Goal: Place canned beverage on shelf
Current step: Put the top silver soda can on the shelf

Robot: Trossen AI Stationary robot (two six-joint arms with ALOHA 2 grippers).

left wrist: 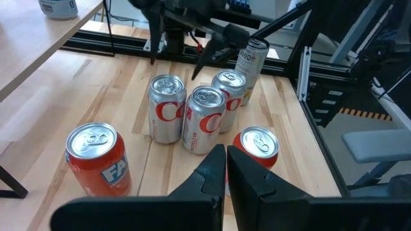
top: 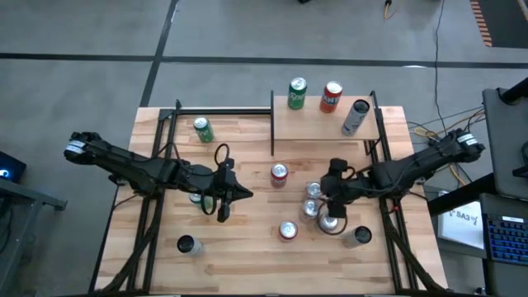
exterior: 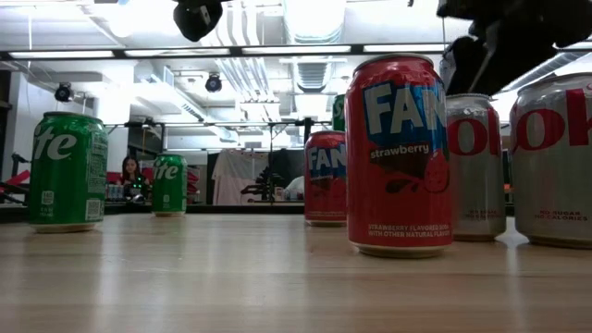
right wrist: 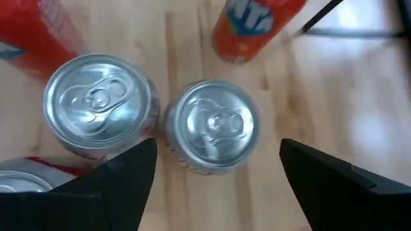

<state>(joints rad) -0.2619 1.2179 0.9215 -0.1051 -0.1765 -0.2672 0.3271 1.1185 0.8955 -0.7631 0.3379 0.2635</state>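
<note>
**Gripper spread wide above the silver cans**

Tabletop (top: 247,247) first, striped butcher-block, with the shelf (top: 322,124) raised at its far right corner, a light board between black posts. On that board stand a green can (top: 297,94) and an orange-red can (top: 331,96), and a grey can (top: 355,116) stands beside them. Left arm reaches in from the left, left gripper (top: 224,200) pressed together near the table's middle, holding nothing. Right arm comes from the right, and the right gripper (right wrist: 215,163) hangs with its fingers spread well apart, straddling the top of a silver cola can (right wrist: 212,126) without touching it. That can sits in a tight cluster of three silver cans (left wrist: 192,115) on the right half, another silver top (right wrist: 97,102) just beside it. Red strawberry cans stand around them: one (top: 280,175) toward the middle, one (top: 287,231) nearer. A green can (top: 203,129) stands far left; a dark can (top: 186,244) near left.
</note>
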